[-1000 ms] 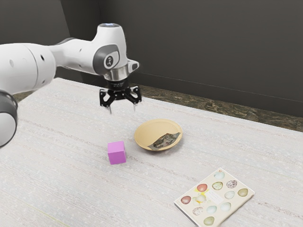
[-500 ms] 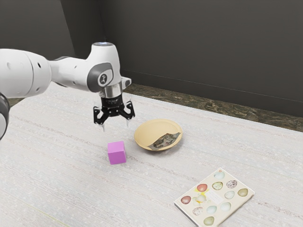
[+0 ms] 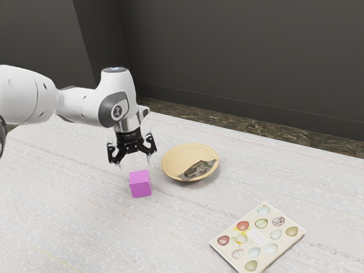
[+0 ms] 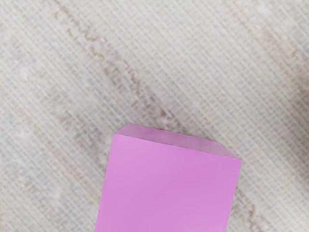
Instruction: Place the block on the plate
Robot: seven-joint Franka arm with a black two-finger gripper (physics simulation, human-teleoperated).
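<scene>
Near the middle of the pale, streaked worktop (image 3: 85,216), the magenta block (image 3: 140,183) sits flat, apart from the plate but near it, on the plate's side toward the exterior view's left and a little nearer the camera. Above the block hangs the black pincer (image 3: 135,165), pointing down, its fingers spread wide; the wrist view looks down on the block's smooth top and a strip of one side. The plate (image 3: 182,152) is round, tan and shallow, with a dark patterned patch across part of its inside. Farther out, toward the exterior view's lower right, lies a book (image 3: 257,238) with coloured eggs on its cover, turned at a slant. Behind the worktop run a brown mottled floor (image 3: 227,118) and a dark wall (image 3: 239,51).
</scene>
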